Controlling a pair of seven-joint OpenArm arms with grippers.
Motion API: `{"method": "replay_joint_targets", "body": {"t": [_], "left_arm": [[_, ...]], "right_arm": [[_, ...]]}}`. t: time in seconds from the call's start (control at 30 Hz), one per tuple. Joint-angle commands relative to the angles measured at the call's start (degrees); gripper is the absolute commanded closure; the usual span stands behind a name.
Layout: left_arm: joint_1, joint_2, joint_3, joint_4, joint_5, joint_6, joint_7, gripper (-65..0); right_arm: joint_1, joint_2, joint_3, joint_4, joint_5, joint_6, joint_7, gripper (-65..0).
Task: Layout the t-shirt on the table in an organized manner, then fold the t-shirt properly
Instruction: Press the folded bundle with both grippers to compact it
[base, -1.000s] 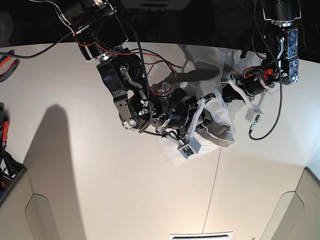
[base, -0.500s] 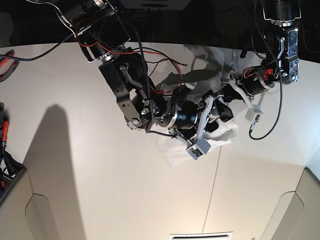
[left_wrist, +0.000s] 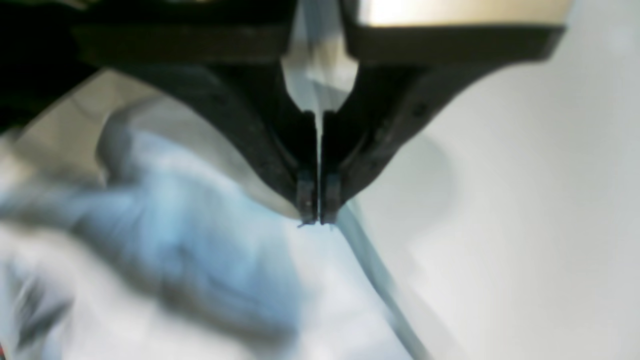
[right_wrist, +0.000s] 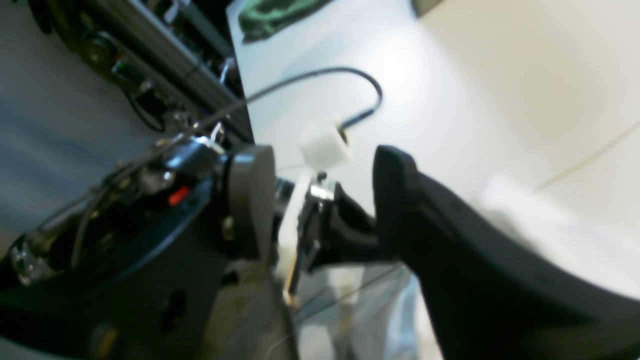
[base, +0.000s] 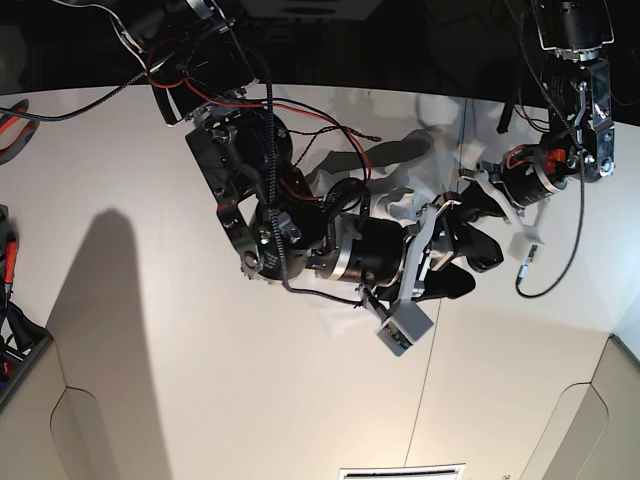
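Left gripper pinching t-shirt; base view hides it

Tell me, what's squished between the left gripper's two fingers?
A thin edge of the t-shirt, pinched in the left gripper; the left wrist view shows it.

t-shirt mostly hidden behind arms, blurred in wrist views

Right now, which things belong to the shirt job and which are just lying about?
Job: t-shirt, table, left gripper, right gripper.
Lying about: red-handled tool at the table's edge, green cloth beyond it.
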Motion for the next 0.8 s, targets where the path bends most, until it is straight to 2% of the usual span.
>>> {"method": "replay_joint_targets", "body": {"t": [0.0,0.07,0.17,0.2,0.23,0.3,0.33,0.4,0.5,0.57,0.67,0.77], "left_arm": [[-1.0,-1.3,-1.1,1.7,-1.0,-1.3,0.1,-8.2],[-1.7,-2.8,-2.9,3.0,-1.0,-1.3,1.1,-15.6],[-2.8,-5.3,-6.3,4.8,-1.2,-1.2,0.8,-17.0],[-3.4,-5.9,-7.6,5.5,-1.9,-0.8,0.3,-17.0],[-4.1,-6.3,-8.9,6.1,-3.7,-0.4,-0.3,-16.8],[-5.9,-6.6,-10.8,7.2,-9.8,-0.1,-0.6,-12.5],[-6.8,-6.6,-10.8,7.5,-13.0,0.1,-0.6,-7.9],[-9.0,-5.9,-9.8,7.6,-16.3,0.1,-0.5,0.0],[-12.3,-3.7,-4.4,7.6,-16.2,1.4,0.5,0.0],[-14.0,-1.7,1.1,7.6,-15.4,3.5,0.7,0.0],[-16.2,1.6,9.7,7.6,-10.3,6.4,0.7,0.0],[-17.0,3.9,16.8,7.6,-5.7,8.7,0.7,0.0]], "right_arm": [[1.2,-0.8,0.8,2.3,0.6,0.5,1.0,-31.2],[1.2,-0.8,2.8,4.8,-1.8,0.3,1.0,-31.2],[1.2,-0.8,7.4,7.5,-6.0,-0.1,1.0,-29.7],[1.2,-0.8,9.4,8.0,-7.2,-0.7,1.0,-26.6],[1.2,-0.8,11.6,8.2,-8.6,-2.0,0.8,-21.1],[0.9,-0.8,16.6,8.2,-11.0,-5.3,0.7,-3.0],[0.8,-0.8,19.3,8.2,-11.8,-7.1,0.7,0.0],[0.8,-0.7,24.5,7.9,-12.1,-8.5,-0.9,0.0],[0.8,-0.7,31.1,7.8,-10.5,-8.4,-3.6,0.0],[0.8,-0.7,34.0,7.7,-7.1,-7.6,-5.2,0.0],[0.8,-0.7,34.6,6.7,-3.7,-5.5,-6.0,0.0],[0.8,-0.7,32.2,4.2,-3.6,-5.2,-6.8,0.0]]}}
